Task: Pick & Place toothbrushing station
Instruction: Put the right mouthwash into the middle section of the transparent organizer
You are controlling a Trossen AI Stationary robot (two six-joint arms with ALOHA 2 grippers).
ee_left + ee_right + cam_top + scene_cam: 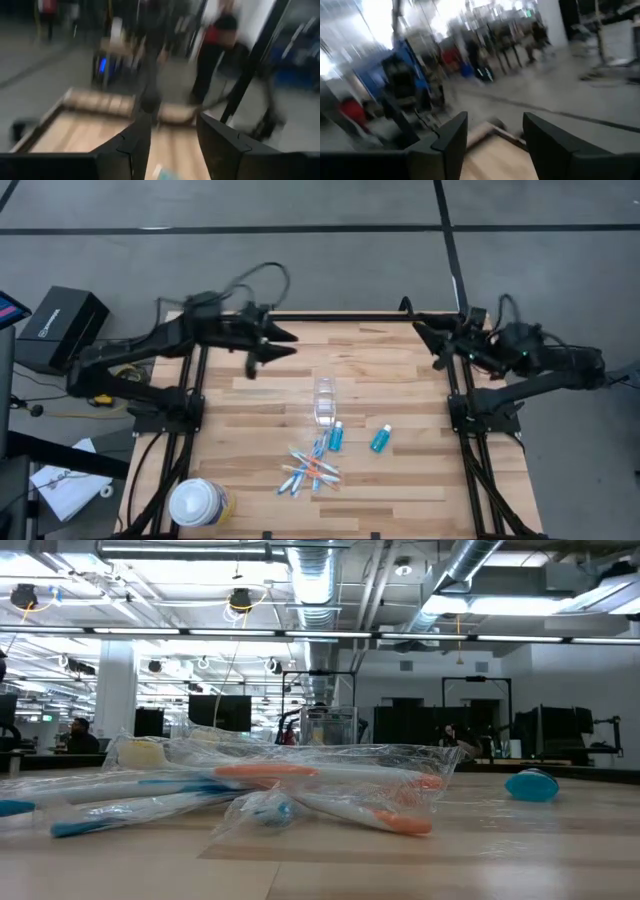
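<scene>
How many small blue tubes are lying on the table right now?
2. One blue tube lies just below the clear cup, beside the toothbrush pile. The other blue tube lies apart, toward the right arm's side. None looks hidden.

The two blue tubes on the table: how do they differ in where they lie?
The left blue tube lies right beside the clear plastic cup, just above the toothbrushes. The right blue tube lies alone on bare wood, apart from everything. The left tube points nearly straight up the picture; the right tube is tilted. Both are small, blue and lying flat.
</scene>
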